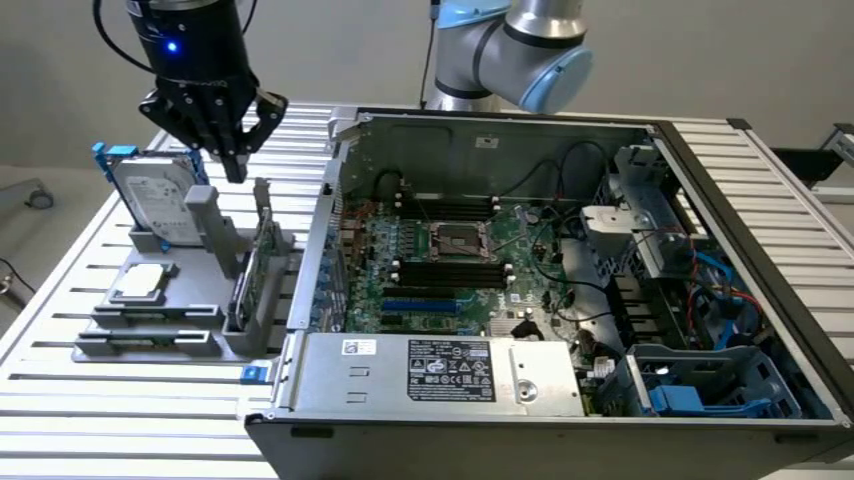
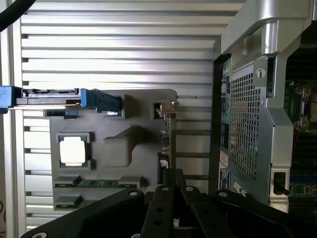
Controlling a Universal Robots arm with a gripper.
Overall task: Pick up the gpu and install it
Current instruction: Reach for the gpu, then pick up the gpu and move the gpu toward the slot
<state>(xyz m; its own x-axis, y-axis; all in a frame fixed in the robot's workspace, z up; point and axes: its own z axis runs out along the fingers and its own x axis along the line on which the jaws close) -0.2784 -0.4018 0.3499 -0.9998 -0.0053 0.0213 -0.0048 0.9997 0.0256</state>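
One gripper [image 1: 238, 170] hovers over your gpu [image 1: 256, 270], upper left of frame.
Fingers [image 1: 235, 152] pressed together, holding nothing; you're likely on the approach, and pinching needs them spread.

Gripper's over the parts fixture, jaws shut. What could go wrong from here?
1. The gripper is shut above the gpu; descending like this would likely strike the card's top edge.
2. The gpu stands close between the grey fixture post and the case wall, so the fingers may clip either.

Silver arm [image 1: 534, 20] with pale-blue joint caps [image 1: 554, 80]; black gripper [image 1: 236, 165] — small blue light [image 1: 171, 46], black cables [image 2: 11, 14], round silver screws [image 2: 132, 193].
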